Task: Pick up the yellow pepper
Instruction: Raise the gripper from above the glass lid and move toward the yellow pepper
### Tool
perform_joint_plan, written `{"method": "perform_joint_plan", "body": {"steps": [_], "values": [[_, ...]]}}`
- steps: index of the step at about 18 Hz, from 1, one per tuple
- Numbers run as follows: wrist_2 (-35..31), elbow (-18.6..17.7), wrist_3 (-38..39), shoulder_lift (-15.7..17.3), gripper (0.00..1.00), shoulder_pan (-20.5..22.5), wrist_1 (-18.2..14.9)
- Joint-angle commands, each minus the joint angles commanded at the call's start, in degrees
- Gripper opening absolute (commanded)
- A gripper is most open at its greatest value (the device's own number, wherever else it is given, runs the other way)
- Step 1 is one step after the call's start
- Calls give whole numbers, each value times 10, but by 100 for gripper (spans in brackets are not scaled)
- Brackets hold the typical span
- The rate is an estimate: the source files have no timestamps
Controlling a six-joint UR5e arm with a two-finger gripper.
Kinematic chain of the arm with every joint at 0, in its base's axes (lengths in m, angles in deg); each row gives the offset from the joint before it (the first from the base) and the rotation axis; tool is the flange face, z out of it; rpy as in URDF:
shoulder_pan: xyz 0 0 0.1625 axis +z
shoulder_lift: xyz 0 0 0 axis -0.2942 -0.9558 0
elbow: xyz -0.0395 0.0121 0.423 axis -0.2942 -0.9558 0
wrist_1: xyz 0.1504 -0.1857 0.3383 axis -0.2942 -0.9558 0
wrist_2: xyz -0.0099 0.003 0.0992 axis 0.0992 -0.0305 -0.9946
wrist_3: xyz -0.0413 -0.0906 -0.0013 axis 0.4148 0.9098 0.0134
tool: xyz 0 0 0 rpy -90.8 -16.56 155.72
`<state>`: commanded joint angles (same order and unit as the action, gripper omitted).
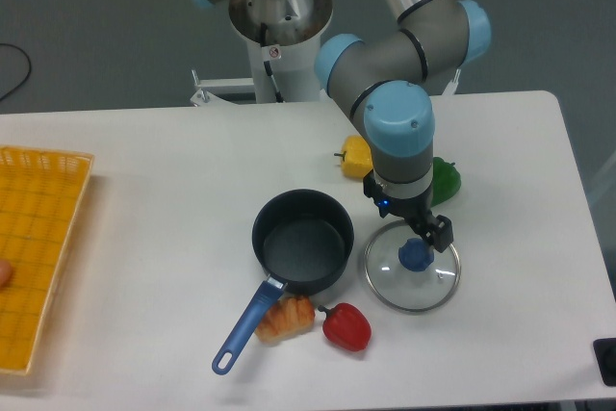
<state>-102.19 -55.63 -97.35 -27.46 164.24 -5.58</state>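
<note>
Your gripper (424, 230) hangs over the glass lid (412, 268), near its blue knob (414, 255); its fingers are parted. The yellow pepper (355, 156) sits on the table (144, 170) at the pan's (302, 242) one o'clock, partly hidden behind the arm, with the green pepper (445, 180) at its three o'clock.

Glossy yellow pepper (355, 156) and red pepper (347, 326); matt dark pot (302, 241); clear glass lid (412, 265), metal-rimmed; smooth white bench (144, 170).
</note>
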Motion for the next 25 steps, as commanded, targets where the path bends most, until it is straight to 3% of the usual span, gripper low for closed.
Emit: {"method": "perform_joint_plan", "body": {"steps": [7,13,16,19,21,25], "values": [[75,-6,13,25,100,9,-9],[96,-9,96,33,100,-1,-6],[120,-8,178,30,100,-4,10],[118,-6,221,19,100,-10,33],[114,2,329,11,100,-17,38],[75,-16,316,5,100,-37,39]]}}
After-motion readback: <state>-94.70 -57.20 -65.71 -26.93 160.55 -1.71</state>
